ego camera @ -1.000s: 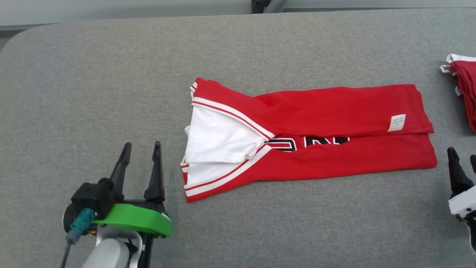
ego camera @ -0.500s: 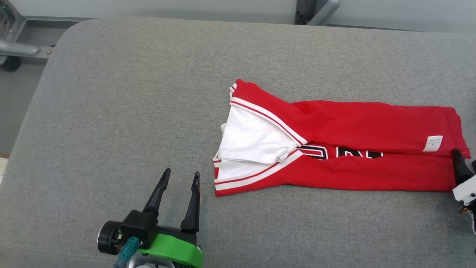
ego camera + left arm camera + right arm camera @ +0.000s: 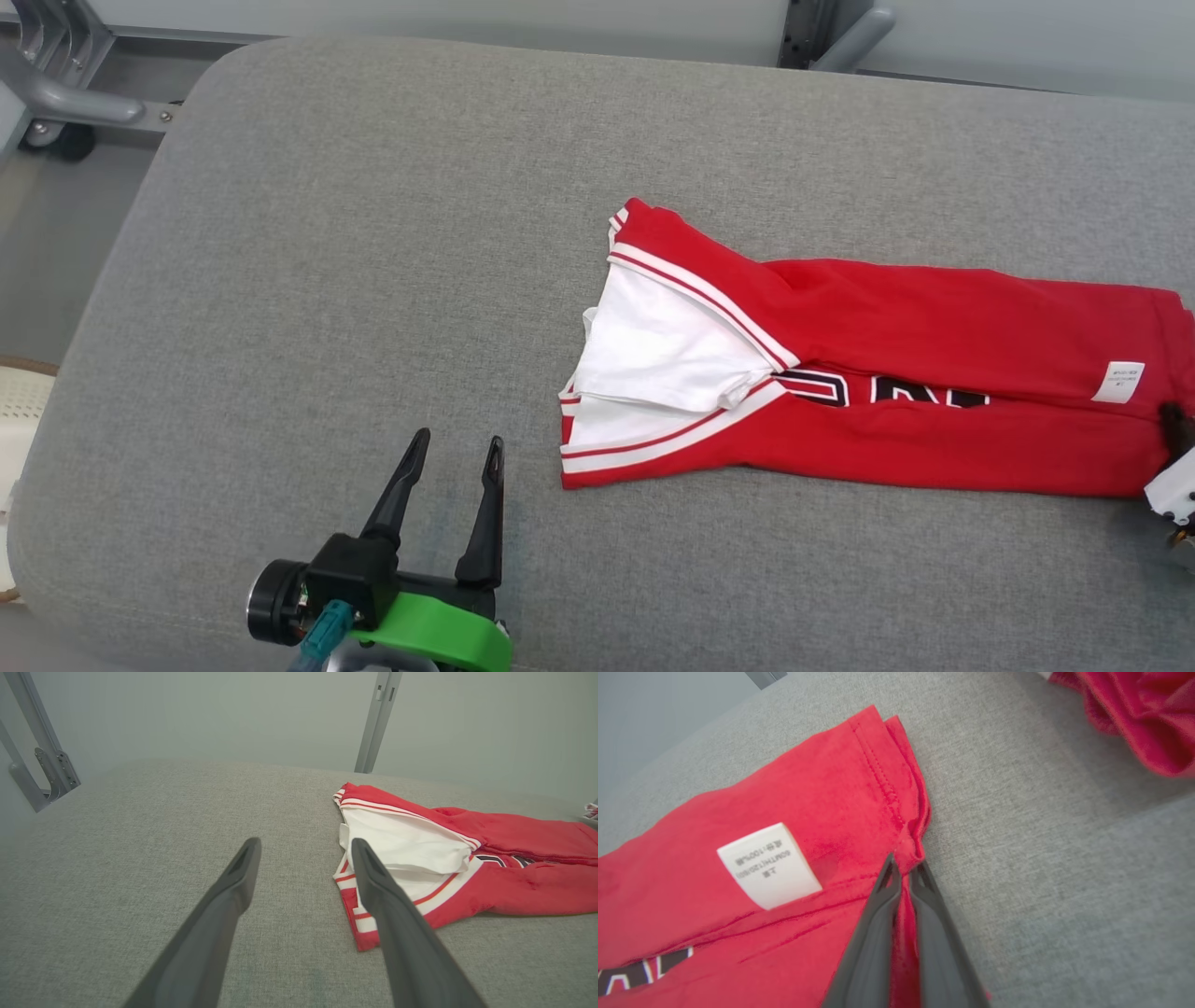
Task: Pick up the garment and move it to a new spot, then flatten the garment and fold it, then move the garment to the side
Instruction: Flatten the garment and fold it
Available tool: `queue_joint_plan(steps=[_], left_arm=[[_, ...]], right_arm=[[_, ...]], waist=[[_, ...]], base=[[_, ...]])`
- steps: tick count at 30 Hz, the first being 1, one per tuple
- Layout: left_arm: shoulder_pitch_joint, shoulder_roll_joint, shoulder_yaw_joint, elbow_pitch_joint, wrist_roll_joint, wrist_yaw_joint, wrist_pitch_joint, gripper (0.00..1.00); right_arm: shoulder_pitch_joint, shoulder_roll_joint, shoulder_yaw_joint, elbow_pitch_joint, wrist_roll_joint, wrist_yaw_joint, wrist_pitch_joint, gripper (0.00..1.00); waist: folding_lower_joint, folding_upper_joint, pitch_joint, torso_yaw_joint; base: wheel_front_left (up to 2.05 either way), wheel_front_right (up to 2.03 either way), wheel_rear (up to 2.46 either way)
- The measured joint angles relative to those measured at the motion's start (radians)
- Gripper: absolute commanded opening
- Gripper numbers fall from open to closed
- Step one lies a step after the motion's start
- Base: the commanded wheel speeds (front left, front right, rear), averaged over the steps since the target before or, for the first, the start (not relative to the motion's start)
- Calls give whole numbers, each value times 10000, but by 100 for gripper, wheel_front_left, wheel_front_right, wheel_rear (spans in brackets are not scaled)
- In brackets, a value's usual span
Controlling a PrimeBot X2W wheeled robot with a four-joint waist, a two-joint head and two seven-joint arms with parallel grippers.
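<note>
Garment (image 3: 934, 373), folded lengthwise on desk (image 3: 373, 233): right hand (image 3: 903, 871) clenched on its 3 o'clock hem, left hand (image 3: 458, 441) released at 7 o'clock; crosswise fold and move aside judged remaining

A: What do we have on the left gripper (image 3: 458, 439)?
B: Two long dark fingers (image 3: 397, 490) tapering to points, on a black block (image 3: 353, 565). Bright green bracket (image 3: 439, 637) under it. Teal connector (image 3: 327, 623) at the side, next to a round black cap (image 3: 271, 611) with a silver rim.
A: Right gripper (image 3: 905, 863)?
B: We see the same dark fingers, recessed near the tips, with a white housing (image 3: 1174, 490) behind.
</note>
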Motion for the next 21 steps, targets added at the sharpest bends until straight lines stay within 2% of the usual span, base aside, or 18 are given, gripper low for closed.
queue_joint_plan(steps=[13,21], left_arm=[[11,-35,217,48,144,-161,0,100],[7,-36,111,127,23,-125,0,100]], right_arm=[[22,-648,-104,-957,-460,0,54,0],[7,-579,2,-3173,-430,-6,859,0]], waist=[[0,0,-78,-683],[0,0,-215,-894]], base=[[0,0,0],[0,0,0]])
